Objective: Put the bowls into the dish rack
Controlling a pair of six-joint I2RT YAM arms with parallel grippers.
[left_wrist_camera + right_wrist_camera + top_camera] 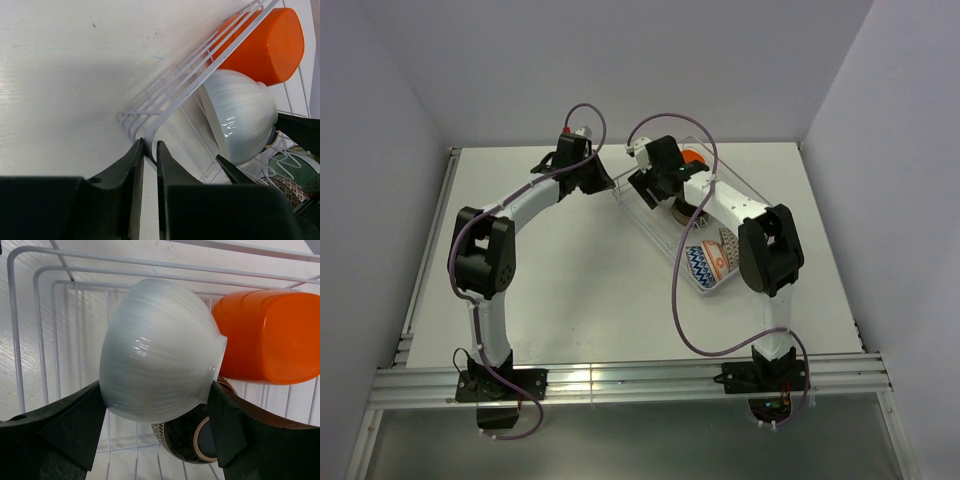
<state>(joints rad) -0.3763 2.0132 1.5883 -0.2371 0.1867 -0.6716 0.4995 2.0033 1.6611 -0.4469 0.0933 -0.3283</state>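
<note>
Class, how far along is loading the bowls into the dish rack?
Done: an orange-red bowl, a blue zigzag bowl and a dark patterned bowl sit in the white wire dish rack. In hand: the right gripper holds a white ribbed bowl over it; the left gripper pinches its corner. Left: setting that bowl down; no loose bowls show.

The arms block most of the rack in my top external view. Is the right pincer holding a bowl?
Observer: Yes, the right pincer grips the white bowl by its sides, over the dish rack.
Operator: And the left one?
Observer: The left pincer appears to be pinched on the rack's corner wire.
Operator: What is near the white bowl?
Observer: The orange bowl sits right beside it, and a dark patterned bowl shows below.
</note>
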